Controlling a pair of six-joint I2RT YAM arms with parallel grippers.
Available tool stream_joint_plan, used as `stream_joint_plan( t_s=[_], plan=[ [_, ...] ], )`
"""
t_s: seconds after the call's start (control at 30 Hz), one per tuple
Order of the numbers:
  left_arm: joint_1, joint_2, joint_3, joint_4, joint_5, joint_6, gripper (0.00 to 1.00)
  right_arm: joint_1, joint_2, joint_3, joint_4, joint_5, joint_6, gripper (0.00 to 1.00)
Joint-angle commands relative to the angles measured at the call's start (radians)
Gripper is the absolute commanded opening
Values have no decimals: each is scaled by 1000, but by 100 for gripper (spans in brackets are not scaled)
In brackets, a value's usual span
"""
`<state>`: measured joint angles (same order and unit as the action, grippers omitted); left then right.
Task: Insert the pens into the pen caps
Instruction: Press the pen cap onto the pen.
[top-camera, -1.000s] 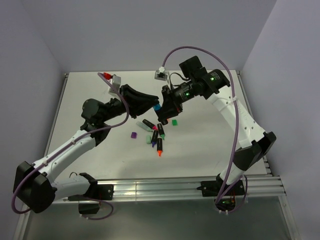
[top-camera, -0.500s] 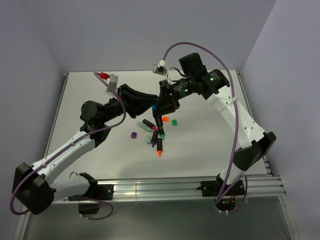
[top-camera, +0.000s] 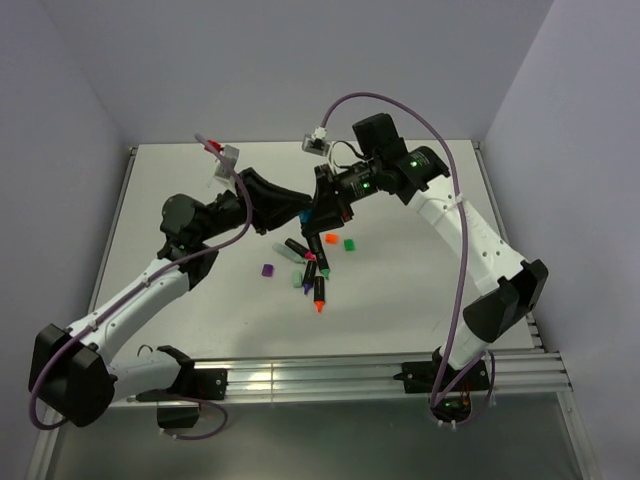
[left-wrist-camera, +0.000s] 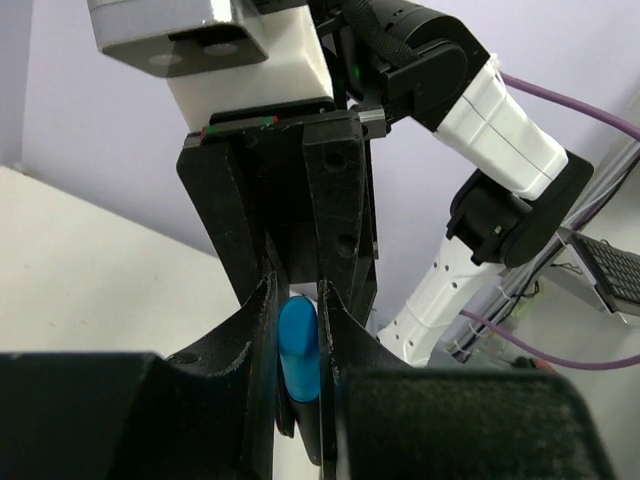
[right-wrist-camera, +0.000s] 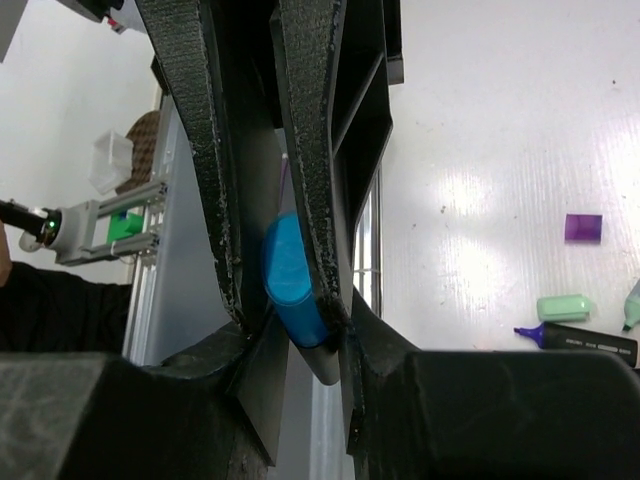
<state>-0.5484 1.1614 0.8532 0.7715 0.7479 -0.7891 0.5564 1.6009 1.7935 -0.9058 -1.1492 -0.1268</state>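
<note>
Left gripper (left-wrist-camera: 298, 325) clenches the cap end of the blue pen (right-wrist-camera: 288, 275) — light, stiff, slick, apparently half-capped — and right gripper grips the barrel.

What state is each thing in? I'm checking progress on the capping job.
blue pen: held off the table between both tools
left tool: shut on the blue pen
right tool: shut on the same pen
purple cap: loose on the table
purple-tipped pen: uncapped, lying flat

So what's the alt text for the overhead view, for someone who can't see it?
Above a white table, the left gripper and right gripper meet fingertip to fingertip, the left closed on a small blue piece, the right on its black barrel. On the table lie pens, an orange cap, a green cap and a purple cap.
</note>
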Motion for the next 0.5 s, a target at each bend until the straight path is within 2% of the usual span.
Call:
stream_joint_plan(
  t_s=[0.0,0.03,0.07,0.33,0.47],
  plan=[
    [-53,34,-71,-244,521,-120,0,-62,-58,46,505,68,38,30],
    [-51,37,-71,-238,521,-136,0,-62,-56,35,507,71,38,31],
    [-48,41,-71,-219,519,-151,0,-62,-58,29,508,88,41,37],
    [-31,63,-72,-115,498,-231,0,-73,-50,-28,533,98,62,47],
    [-15,75,-59,-101,496,-248,0,-76,-55,-62,541,117,64,62]
  ],
)
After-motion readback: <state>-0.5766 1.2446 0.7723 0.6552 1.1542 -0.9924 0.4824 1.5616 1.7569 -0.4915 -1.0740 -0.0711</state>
